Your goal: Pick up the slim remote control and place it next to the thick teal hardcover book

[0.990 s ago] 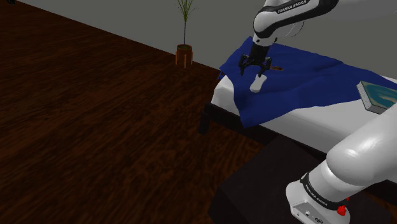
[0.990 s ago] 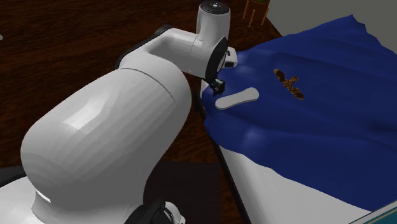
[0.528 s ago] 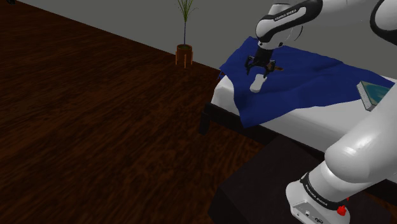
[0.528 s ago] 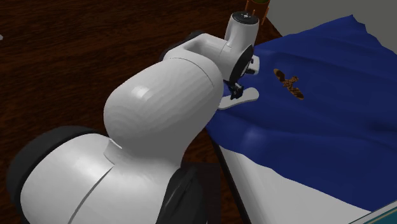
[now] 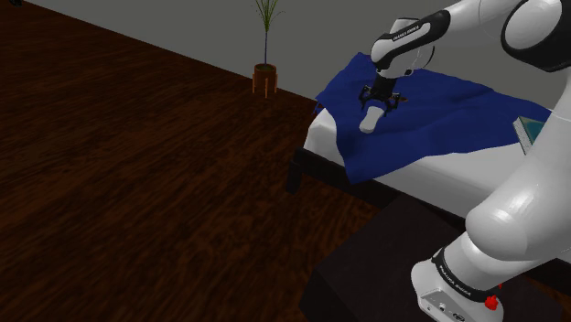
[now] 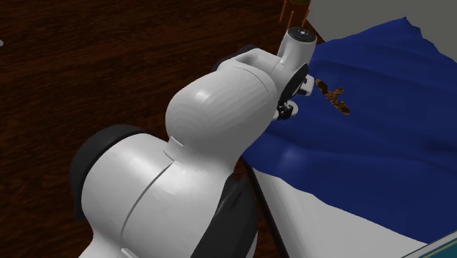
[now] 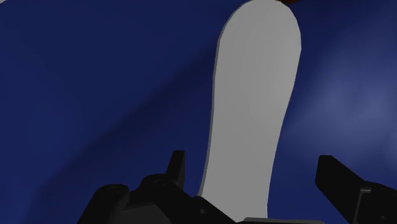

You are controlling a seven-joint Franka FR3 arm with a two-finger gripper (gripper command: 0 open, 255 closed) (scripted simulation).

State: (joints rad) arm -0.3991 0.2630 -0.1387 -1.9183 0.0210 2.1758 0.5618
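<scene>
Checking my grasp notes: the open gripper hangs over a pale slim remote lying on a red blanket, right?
Not quite. The blanket is deep blue, not red, as the wrist view shows. The rest holds: the open gripper hangs over the pale slim remote lying on it, with a finger on either side and neither touching it.

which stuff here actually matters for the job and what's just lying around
For the job:
- slim pale grey remote control
- thick teal hardcover book
- black two-finger hand, open, its fingers either side of the remote

Just lying about:
- potted plant on the floor
- small brown object on the blue blanket
</scene>
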